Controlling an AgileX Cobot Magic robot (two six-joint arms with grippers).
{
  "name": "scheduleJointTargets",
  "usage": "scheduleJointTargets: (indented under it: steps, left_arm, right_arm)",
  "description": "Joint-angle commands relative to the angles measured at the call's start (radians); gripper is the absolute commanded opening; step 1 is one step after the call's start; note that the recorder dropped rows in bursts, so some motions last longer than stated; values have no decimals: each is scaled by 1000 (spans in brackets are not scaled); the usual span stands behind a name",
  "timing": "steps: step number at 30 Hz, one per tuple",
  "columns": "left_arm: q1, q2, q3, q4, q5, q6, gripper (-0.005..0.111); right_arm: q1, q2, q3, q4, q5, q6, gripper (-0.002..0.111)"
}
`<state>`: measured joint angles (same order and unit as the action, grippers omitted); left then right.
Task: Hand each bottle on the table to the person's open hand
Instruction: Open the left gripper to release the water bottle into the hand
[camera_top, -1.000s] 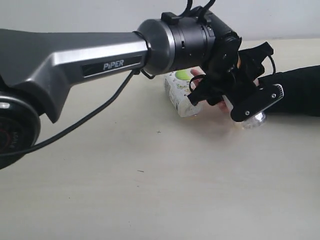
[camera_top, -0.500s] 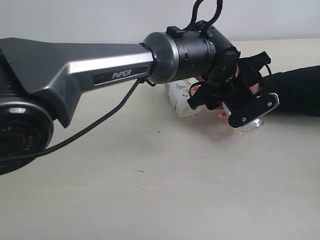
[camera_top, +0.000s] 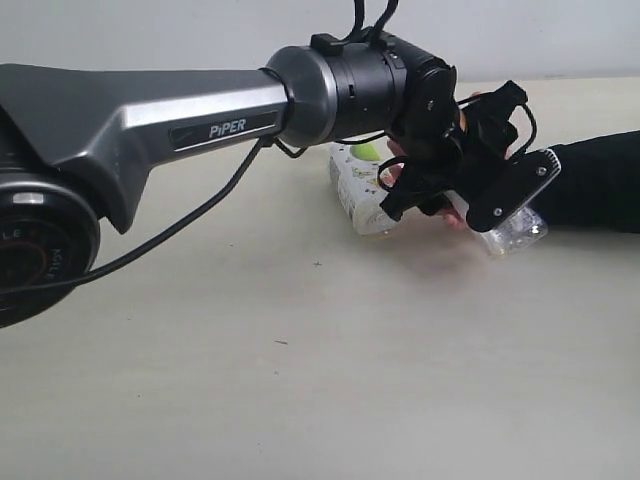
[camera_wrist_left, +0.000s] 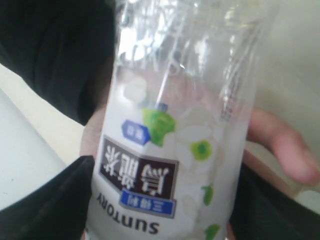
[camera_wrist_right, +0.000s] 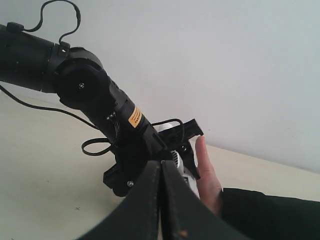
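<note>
Over the pale counter (camera_top: 300, 380) the left arm (camera_top: 150, 120) reaches toward two o'clock. The left gripper (camera_top: 490, 165) pinches a clear bottle (camera_wrist_left: 170, 150) at the person's open hand (camera_wrist_right: 209, 177). A small white bottle (camera_top: 360, 195) sits at the left gripper's nine o'clock. The right gripper (camera_wrist_right: 160, 200) is pressed together.

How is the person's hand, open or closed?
Open: on the hand the fingers stretch straight, not curled around the bottle.
</note>
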<state>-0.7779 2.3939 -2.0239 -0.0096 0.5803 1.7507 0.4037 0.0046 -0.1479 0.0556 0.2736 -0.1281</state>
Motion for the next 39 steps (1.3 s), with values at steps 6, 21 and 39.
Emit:
scheduleJointTargets:
  steps: [6,21,39]
  left_arm:
    - [6,3,-21,-32,-1,-13,19]
    - [9,3,-21,-38,-14,-83,79]
    - [-24,-87,-21,-38,-16,-83,79]
  right_arm:
    - [3,-5,4,4,-6,-2,0]
    - [3,-5,4,4,-6,-2,0]
    - [3,-5,4,4,-6,-2,0]
